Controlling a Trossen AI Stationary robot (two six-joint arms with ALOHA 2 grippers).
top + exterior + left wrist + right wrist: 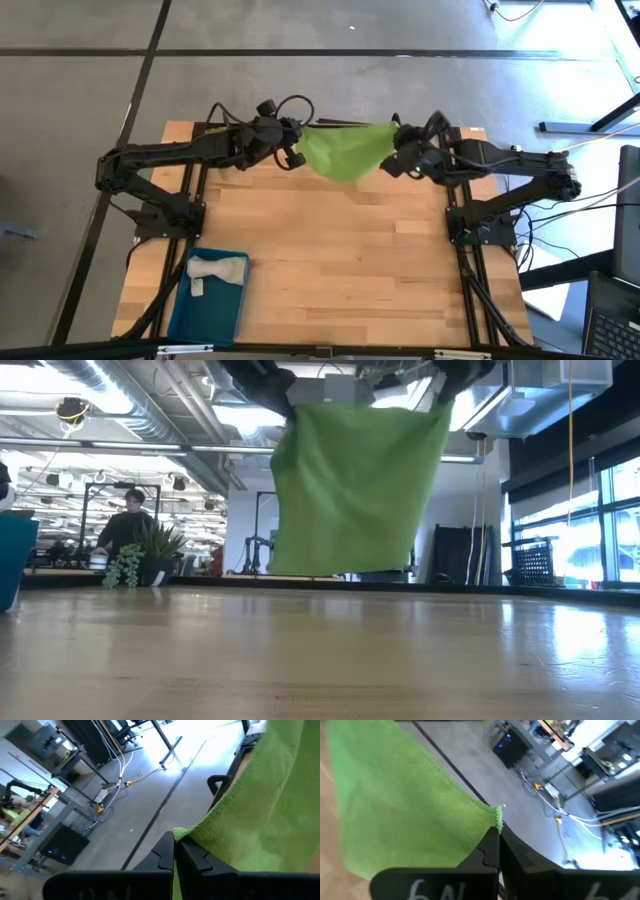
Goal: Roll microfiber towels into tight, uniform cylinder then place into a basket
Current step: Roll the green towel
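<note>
At the near left corner of the table [330, 250] lies the basket [205, 310], a shallow rectangular tray of smooth teal-blue plastic. Inside it, at its far end, rests the grey towel [217, 272], a soft pale cloth, loosely rolled and somewhat crumpled. In the low view only one blue edge of the basket shows at the left.

The table top is made of light wooden planks with a visible grain and sits on a dark metal frame.

Farther back, above the far part of the table, the green towel [350, 485] hangs in the air as a flat sheet, stretched between the two arms. Its cloth is bright lime green with a fine fuzzy weave and a stitched hem. Its lower edge is clear of the wood. The left gripper [175, 851] is clamped together on one upper corner of this towel, and the right gripper [498, 836] is clamped together on the other upper corner.

Around the table the floor is grey concrete with dark lines. Beyond the far edge there is a potted plant [148, 552], a person [125, 525] sitting at a desk, pipes under the ceiling, and large windows on the right.
</note>
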